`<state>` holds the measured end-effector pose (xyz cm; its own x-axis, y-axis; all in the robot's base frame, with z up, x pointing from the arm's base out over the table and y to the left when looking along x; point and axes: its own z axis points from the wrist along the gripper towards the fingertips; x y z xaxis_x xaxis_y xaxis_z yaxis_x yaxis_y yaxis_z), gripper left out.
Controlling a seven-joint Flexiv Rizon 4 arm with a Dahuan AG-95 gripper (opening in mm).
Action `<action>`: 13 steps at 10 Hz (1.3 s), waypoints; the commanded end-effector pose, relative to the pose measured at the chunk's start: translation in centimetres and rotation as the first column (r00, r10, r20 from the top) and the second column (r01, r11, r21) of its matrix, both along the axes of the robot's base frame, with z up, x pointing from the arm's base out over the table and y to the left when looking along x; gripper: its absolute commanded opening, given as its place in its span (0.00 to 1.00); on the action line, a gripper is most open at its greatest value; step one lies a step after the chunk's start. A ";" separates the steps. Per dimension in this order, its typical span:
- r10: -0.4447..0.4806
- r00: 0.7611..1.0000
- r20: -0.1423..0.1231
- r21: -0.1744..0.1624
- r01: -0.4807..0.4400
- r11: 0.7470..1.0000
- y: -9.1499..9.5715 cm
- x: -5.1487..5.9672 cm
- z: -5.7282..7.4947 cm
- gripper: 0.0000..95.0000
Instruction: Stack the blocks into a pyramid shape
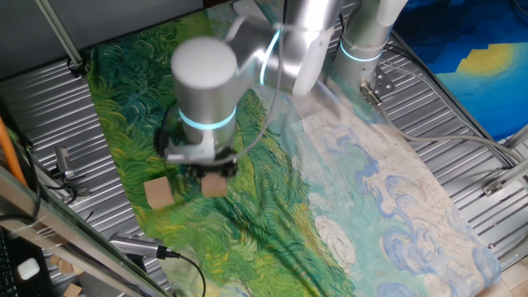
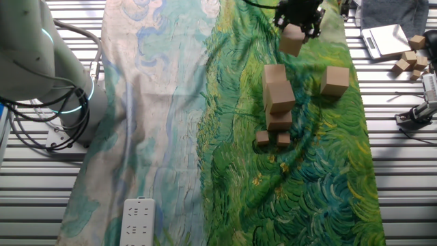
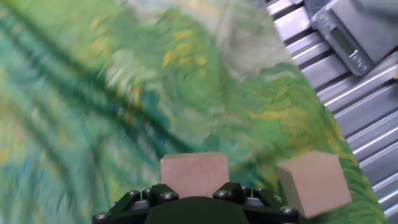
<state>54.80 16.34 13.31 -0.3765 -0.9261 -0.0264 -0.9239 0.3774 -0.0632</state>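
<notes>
My gripper (image 3: 194, 188) is shut on one light-tan wooden block (image 3: 194, 173), whose top face shows between the jaws in the hand view. The other fixed view shows this block (image 2: 291, 40) hanging under the gripper (image 2: 296, 30) near the far end of the green cloth. A loose block (image 3: 313, 183) lies on the cloth just to the right of the held one, also seen as the block (image 2: 335, 80) beside the group. Several blocks (image 2: 279, 96) stand pressed together in a row mid-cloth, with two smaller pieces (image 2: 272, 139) at its near end. In one fixed view the gripper (image 1: 214, 176) hides only the top edge of the held block (image 1: 215, 187).
A painted cloth (image 2: 171, 123) covers the slatted metal table. A grey scale (image 2: 383, 39) and small wooden pieces (image 2: 410, 57) sit off the cloth at the right. A white power strip (image 2: 136, 220) lies at the near edge. The arm's base (image 2: 48, 82) stands at the left.
</notes>
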 end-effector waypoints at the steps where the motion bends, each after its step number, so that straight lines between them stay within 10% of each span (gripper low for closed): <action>1: 0.088 0.996 0.001 -0.008 -0.088 0.996 -2.1 -2.1 1.0 0.00; 6: 0.323 0.946 0.008 -0.007 -0.323 0.946 -4.2 -2.2 0.0 0.00; 13: 0.431 0.902 0.009 0.062 -0.431 0.900 -6.7 -2.1 -1.4 0.00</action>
<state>52.63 9.57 11.94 0.0574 -0.9946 -0.0864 -0.9974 -0.0533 -0.0487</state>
